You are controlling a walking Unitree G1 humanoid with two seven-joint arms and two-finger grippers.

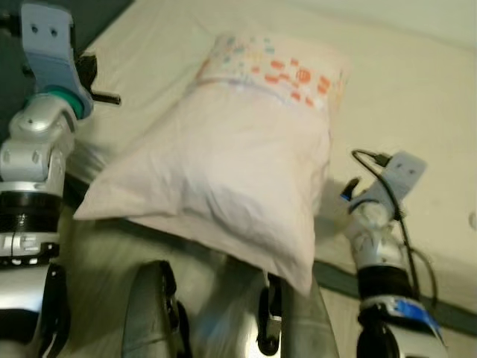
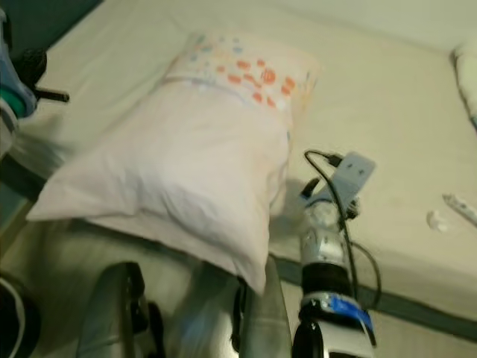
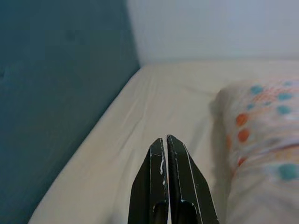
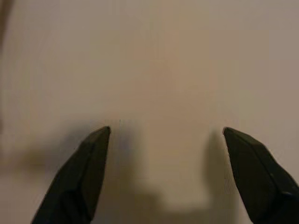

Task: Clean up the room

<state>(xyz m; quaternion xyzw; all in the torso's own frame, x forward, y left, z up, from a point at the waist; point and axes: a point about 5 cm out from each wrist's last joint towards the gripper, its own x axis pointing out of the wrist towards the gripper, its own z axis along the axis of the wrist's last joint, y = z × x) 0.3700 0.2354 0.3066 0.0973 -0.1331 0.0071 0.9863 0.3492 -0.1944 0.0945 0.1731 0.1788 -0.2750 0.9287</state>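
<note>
A big white pillow (image 1: 223,164) with an orange- and blue-dotted far end lies slantwise on the cream bed sheet (image 1: 417,97). Its near corner hangs over the bed's front edge. My left arm is raised at the bed's left side, and the left gripper (image 3: 163,140) is shut with nothing in it, pointing along the sheet beside the pillow's dotted end (image 3: 261,130). Just right of the pillow, my right gripper (image 4: 167,129) stands open close above bare sheet, with nothing between its fingers.
A blue wall (image 3: 60,93) runs along the bed's left side. A dark bed frame edge (image 1: 335,276) lies in front of me. Two small white objects (image 2: 434,220) lie on the sheet at the right, and another pillow (image 2: 466,74) is at the far right.
</note>
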